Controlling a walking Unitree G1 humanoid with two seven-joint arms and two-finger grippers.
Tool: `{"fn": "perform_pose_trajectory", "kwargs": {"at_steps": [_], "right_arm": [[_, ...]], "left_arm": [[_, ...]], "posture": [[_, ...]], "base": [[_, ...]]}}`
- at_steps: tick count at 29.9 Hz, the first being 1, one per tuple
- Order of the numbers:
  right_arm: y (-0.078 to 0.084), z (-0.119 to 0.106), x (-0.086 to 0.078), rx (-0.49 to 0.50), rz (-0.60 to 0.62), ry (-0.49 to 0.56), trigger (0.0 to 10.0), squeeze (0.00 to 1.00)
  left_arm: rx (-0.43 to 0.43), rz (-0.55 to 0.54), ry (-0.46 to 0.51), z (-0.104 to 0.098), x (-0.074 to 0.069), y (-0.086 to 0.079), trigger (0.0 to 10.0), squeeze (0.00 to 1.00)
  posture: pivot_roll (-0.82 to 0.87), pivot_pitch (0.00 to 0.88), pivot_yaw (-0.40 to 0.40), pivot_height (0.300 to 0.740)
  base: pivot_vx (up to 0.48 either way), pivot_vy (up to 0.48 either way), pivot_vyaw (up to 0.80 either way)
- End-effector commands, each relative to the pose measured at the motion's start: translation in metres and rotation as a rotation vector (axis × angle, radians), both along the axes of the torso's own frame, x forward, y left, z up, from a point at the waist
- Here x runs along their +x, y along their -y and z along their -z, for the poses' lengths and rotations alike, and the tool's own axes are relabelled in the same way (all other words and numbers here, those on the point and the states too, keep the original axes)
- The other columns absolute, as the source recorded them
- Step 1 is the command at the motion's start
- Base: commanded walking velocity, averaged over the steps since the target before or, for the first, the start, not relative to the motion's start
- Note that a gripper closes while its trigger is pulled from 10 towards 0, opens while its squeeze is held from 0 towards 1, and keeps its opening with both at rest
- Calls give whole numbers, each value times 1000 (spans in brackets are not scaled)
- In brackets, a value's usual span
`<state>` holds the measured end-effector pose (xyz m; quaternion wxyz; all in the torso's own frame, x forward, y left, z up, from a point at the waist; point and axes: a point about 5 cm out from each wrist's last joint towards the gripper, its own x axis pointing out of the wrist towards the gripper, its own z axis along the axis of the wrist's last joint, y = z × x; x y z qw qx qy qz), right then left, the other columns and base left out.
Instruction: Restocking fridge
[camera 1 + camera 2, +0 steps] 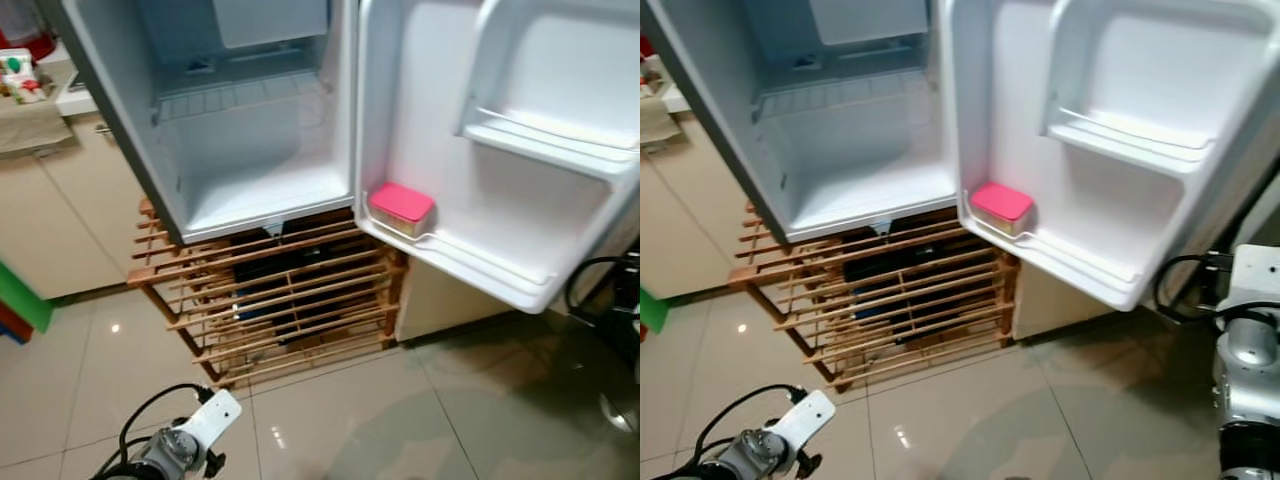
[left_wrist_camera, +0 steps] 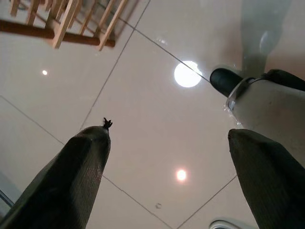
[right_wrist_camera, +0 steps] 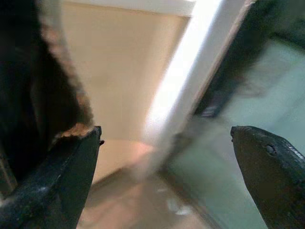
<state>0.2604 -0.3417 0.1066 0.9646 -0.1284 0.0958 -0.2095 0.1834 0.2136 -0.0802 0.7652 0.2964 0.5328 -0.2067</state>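
Wooden slats form a low rack (image 1: 280, 300) under a small white fridge (image 1: 250, 190) whose door (image 1: 500, 150) is swung wide open, its cabinet showing bare white walls and a wire shelf (image 1: 240, 98). Glossy beige floor tiles (image 1: 330, 420) spread in front, with black cables (image 1: 600, 290) coiled near the door's lower corner. Cream cabinets (image 1: 60, 220) with a cluttered counter (image 1: 35, 110) stand to the fridge's left.

One flat box with a pink lid and pale yellow base (image 1: 401, 209) sits in the door's lowest shelf, at the end next to the hinge, against the shelf's front rail.

Low at the left, the left gripper (image 2: 167, 157) hangs over the tiles with its jaws spread wide, holding nothing. At the right, the right gripper (image 3: 167, 157) also has its jaws spread wide and empty, pointing past the white door edge.
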Motion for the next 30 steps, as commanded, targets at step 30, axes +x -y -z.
{"fn": "perform_pose_trajectory", "kwargs": {"at_steps": [30], "right_arm": [[-128,11,14,142,-389,79,10000,0]], "left_arm": [[-391,-173,554,-73,112,89,10000,0]], "posture": [[-121,0,72,740]], "base": [[0,0,0]]}}
